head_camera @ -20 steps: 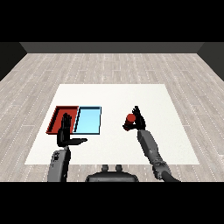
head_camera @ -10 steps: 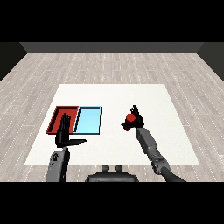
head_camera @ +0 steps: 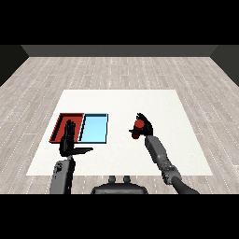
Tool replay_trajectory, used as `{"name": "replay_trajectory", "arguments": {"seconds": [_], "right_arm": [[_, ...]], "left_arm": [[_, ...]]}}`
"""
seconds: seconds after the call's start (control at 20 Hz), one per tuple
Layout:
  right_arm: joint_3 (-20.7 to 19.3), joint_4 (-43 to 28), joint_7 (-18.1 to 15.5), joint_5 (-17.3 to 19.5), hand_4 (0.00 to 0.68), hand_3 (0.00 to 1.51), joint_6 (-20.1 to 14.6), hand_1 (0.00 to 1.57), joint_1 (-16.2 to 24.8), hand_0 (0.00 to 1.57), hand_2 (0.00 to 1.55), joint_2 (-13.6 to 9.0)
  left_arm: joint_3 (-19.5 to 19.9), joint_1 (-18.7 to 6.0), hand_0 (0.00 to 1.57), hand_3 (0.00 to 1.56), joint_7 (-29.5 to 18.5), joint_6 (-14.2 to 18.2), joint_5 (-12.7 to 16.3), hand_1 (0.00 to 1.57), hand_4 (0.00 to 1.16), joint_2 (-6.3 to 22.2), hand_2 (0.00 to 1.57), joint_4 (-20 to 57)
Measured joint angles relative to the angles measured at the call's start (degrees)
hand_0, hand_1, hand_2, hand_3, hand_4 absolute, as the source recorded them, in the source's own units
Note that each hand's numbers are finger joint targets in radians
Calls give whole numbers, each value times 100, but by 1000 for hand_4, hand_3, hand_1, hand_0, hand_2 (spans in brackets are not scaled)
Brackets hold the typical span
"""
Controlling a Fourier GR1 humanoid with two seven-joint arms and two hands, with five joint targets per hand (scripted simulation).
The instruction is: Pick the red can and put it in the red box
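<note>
The red can stands on the table at my right hand, whose fingers and thumb are closing round it right of the table's middle. The red tray lies at the left of the table, with the light blue tray touching its right side. My left hand is open, fingers straight and pointing away, thumb out to the right. It hovers over the near edge of the red tray and hides part of it.
The white table reaches wide behind and to the right of the trays. Grey plank floor surrounds it. My right forearm runs from the lower right up to the can.
My right hand has moved slightly left, to the red can. The left hand has stayed in place.
</note>
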Motion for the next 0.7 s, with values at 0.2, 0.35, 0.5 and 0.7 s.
{"name": "replay_trajectory", "arguments": {"seconds": [0.2, 0.35, 0.5, 0.7], "right_arm": [[146, -229, 10, 132, 667, 1436, -320, 1497, 189, 1497, 1465, 66], [156, -43, -86, 246, 664, 1431, -478, 1476, 42, 1476, 1457, 70], [234, -322, 75, 314, 643, 1421, -546, 1459, 90, 1459, 1452, 2], [459, -711, 70, 439, 660, 1415, -718, 1464, 374, 1464, 1452, 39]], "left_arm": [[40, -46, 0, 0, -63, -10, -2, 0, 0, 19, 0, 97], [-15, -66, 0, 0, -207, 47, -126, 0, 0, -31, 0, 250], [-82, -62, 0, 0, -125, 100, -189, 0, 0, -52, 0, 138], [-129, -10, 0, 0, -203, 96, -223, 0, 0, -82, 0, 163]]}}
